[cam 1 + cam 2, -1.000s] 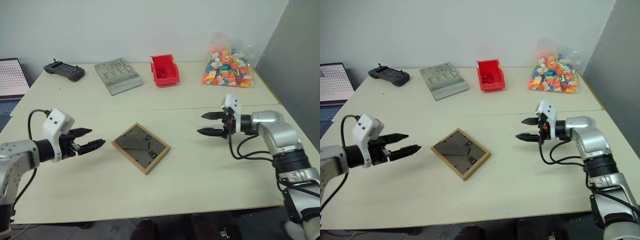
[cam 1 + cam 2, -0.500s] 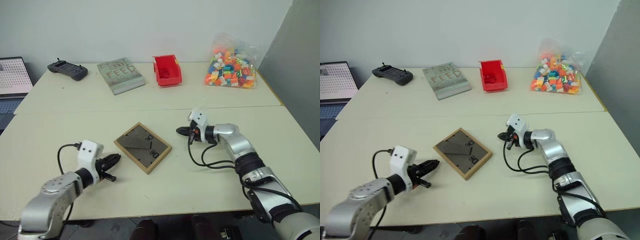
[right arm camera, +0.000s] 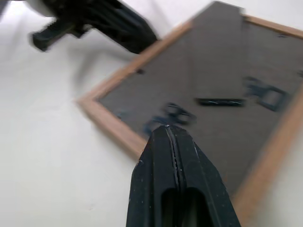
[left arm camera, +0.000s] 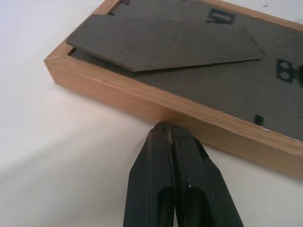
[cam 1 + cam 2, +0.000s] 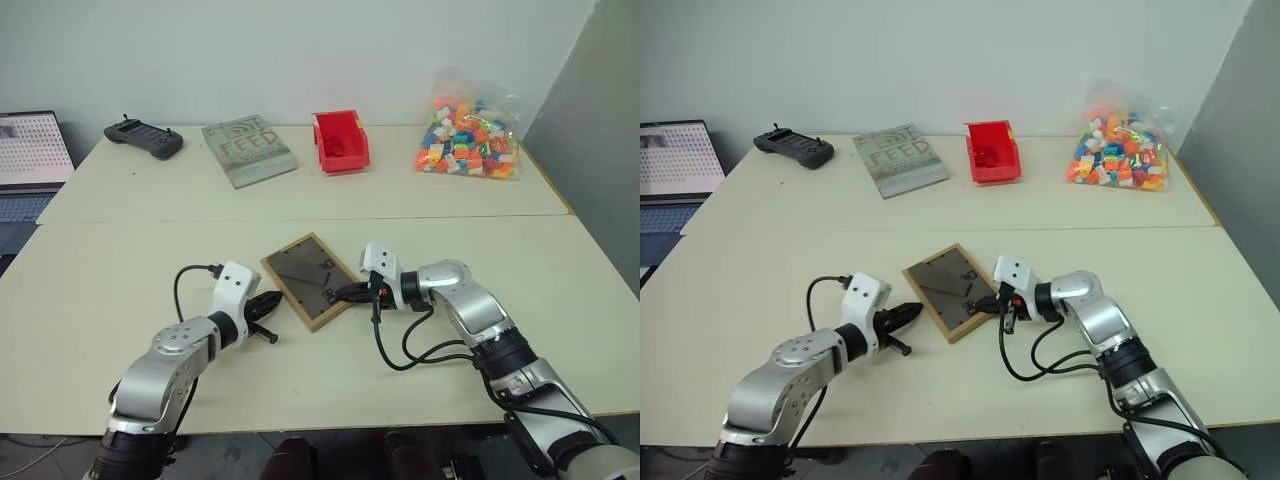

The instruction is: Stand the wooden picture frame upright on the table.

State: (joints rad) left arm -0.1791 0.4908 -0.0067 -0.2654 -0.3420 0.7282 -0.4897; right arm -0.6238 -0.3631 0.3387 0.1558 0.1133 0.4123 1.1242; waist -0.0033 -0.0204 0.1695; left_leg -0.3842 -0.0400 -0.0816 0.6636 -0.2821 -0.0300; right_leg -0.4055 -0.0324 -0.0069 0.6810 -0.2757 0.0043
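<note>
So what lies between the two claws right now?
The wooden picture frame, face down on the table; the shut left claw and shut right claw flank it in the left eye view.

Only legible text: "FEED" was printed on the grey rectangular book on the far worktop.

Head stereo pair looks forward and down over the table; both wrist cameras view the wooden picture frame closely, from opposite sides.
</note>
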